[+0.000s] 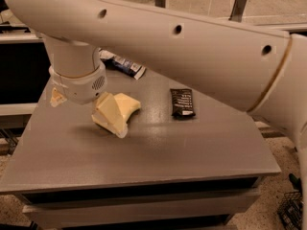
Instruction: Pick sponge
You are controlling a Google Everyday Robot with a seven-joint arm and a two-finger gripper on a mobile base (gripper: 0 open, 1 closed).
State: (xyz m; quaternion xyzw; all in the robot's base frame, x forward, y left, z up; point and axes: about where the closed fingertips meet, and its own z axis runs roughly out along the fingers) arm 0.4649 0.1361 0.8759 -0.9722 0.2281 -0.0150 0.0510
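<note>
The sponge (129,103), a pale yellow foam block, lies on the grey table (158,152) left of centre. My gripper (84,108) hangs from the white wrist just above the table and is open. Its right finger (111,118) stands in front of the sponge's left part and hides it. Its left finger (57,97) shows at the far side of the wrist, apart from the sponge. The sponge shows to the right of the right finger, not between the two fingers. I cannot tell whether the finger touches it.
A small flat black packet (183,102) lies to the right of the sponge. A blue and white packet (122,64) lies at the table's back. My thick white arm (192,42) crosses the top of the view. Floor drops off past the table's front and right edges.
</note>
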